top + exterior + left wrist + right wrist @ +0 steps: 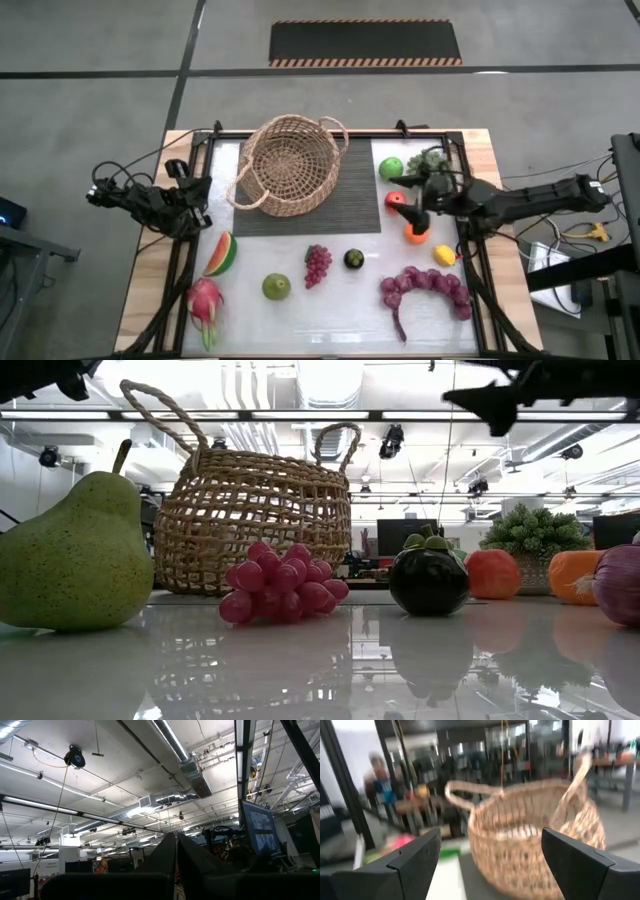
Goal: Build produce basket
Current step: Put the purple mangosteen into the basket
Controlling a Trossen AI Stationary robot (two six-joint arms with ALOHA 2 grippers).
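Observation:
The wicker basket [290, 165] stands on a dark mat at the table's far middle and fills the right wrist view [535, 845]. My right gripper [412, 195] hovers high, open and empty, pointing level at the basket, above the red apple [396, 198] and orange [415, 236]. In its wrist view [490, 870] nothing lies between the fingers. The green apple [391, 168], lemon [444, 255], large grape bunch [425, 285], small grapes [317, 265], dark fruit [353, 259], green pear [276, 287], watermelon slice [222, 253] and dragon fruit [205, 305] lie on the table. My left gripper [176, 865] waits, shut, at the left edge.
A spiky leafy clump [432, 158] sits at the far right, to the right of the green apple. The dark mat [345, 205] lies under the basket. A black frame rail [470, 250] runs along the table's sides. A blurred person [380, 780] shows in the room beyond.

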